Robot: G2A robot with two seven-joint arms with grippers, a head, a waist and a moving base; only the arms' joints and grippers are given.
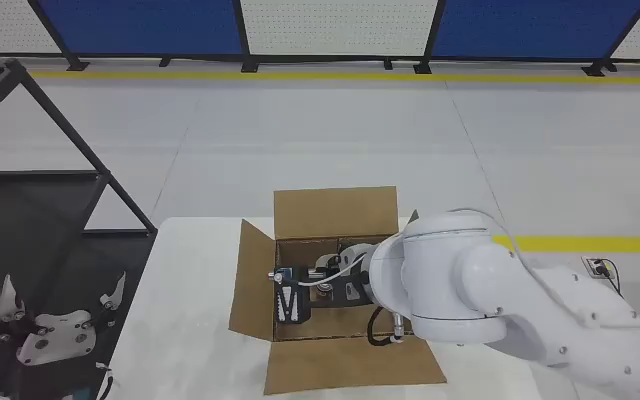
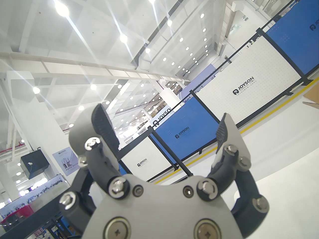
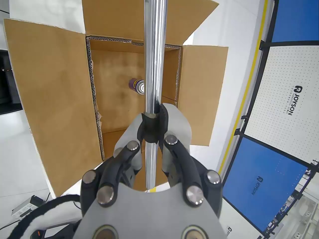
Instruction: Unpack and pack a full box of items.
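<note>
My left fingers (image 2: pixel 162 125) are out on the left side. They are turned up toward the ceiling lights, spread wide and grasping nothing, with the ribbed black pads (image 2: pixel 104 125) standing well apart. From the top view they sit low over the black metal frame rack (image 1: pixel 60 190), which stands just left of the white bench (image 1: pixel 190 320).

In the middle of the bench stands the brown corrugated cardboard box (image 1: pixel 335 212), with all four flaps folded outward and its opening facing up. On the box's bottom sits a small purple can with a silver end (image 3: pixel 136 85), away from the walls. I cannot tell whether it is lying down or standing up.

My white right arm (image 1: pixel 470 290) comes in from the right, crossing the box's right flap. My right fingers (image 3: pixel 153 115) are clenched on a shiny silver metal tube (image 3: pixel 154 50). They grip it partway along, so bare tube sticks out past the pads on both sides. The tube is held over the box's open mouth, and from my wrist it crosses just beside the purple can lying below. From the top view these fingers hang inside the outline of the opening, toward the box's left wall. I cannot tell whether the tube touches the cardboard anywhere.

Behind the bench, blue and white fence panels (image 1: pixel 340 25) stand along a yellow floor line (image 1: pixel 300 75).
</note>
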